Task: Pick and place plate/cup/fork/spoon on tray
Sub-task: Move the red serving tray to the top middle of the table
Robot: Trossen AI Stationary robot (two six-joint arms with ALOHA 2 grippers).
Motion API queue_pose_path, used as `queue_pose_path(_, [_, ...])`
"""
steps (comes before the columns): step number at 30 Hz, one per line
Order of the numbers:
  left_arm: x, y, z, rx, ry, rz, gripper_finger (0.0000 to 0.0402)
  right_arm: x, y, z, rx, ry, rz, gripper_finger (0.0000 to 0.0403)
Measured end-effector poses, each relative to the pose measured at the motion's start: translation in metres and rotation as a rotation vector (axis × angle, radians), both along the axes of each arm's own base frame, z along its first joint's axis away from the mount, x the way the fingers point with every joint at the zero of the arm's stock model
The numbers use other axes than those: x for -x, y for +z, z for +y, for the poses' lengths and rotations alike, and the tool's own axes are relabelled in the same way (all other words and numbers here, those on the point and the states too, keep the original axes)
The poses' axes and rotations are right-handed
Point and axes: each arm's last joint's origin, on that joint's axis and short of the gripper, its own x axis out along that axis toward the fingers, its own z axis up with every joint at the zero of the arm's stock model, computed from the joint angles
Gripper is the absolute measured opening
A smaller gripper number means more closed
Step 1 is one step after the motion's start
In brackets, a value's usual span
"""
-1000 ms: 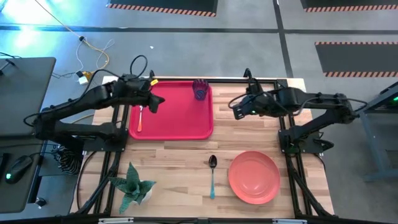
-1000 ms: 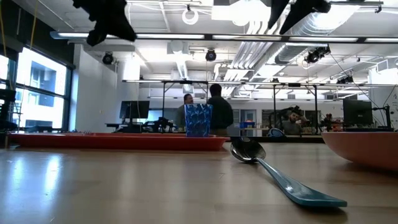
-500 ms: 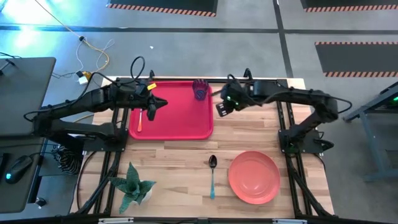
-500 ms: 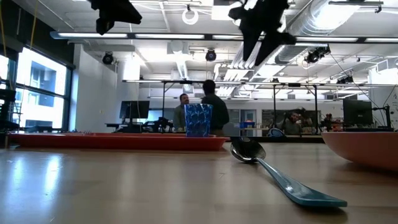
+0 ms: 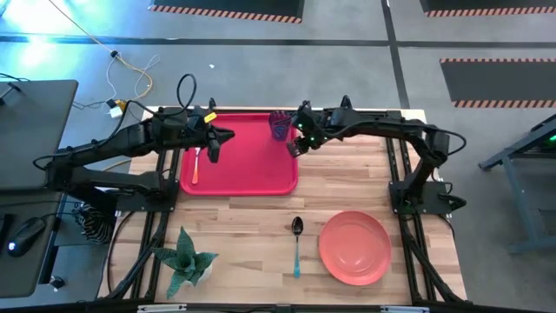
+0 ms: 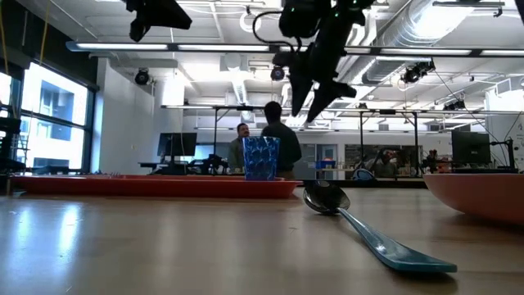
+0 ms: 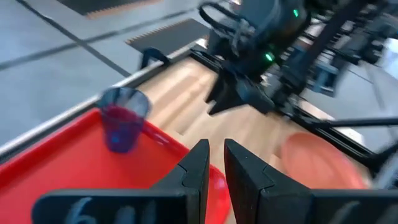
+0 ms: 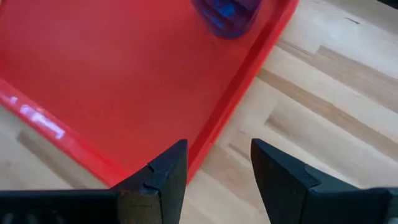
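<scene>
The small dark blue-purple tumbler cup (image 5: 279,124) is seen standing upright inside the large red rectangular plastic tray (image 5: 252,174), at its far corner on the robot's right, and the small fork with silver tines and a slim orange handle (image 5: 196,165) lies in the tray along its left rim. Two pieces are judged to be placed, with two left on the bare wood: the small spoon with a dark metal bowl and light-blue handle (image 5: 296,244) and, just beside it, the round salmon-pink flat plate (image 5: 354,248), both well apart from the tray.

The right gripper (image 5: 298,143) is held above the tray's right rim near the cup, its fingers partly open and empty. The left gripper (image 5: 215,144) hovers over the tray's left part near the fork, its fingers (image 7: 198,163) drawn nearly together with nothing between them.

The step in hand is judged to be the interval between placements (nothing is carried). For the next move, the right gripper would need to be lowered over the cup and closed there.
</scene>
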Motion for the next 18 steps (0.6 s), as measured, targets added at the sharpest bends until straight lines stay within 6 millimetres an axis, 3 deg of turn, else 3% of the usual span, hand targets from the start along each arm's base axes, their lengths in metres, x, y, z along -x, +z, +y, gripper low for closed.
queue_pose_path(9, [0.002,0.0,0.004,-0.073,0.111,0.027,0.004,-0.016,-0.041,-0.014,-0.043,-0.004,0.088,0.0167])
queue_pose_path(18, [0.003,0.0,0.005,-0.193,0.122,0.087,0.004,-0.026,-0.063,-0.017,-0.094,-0.1,0.094,0.0167])
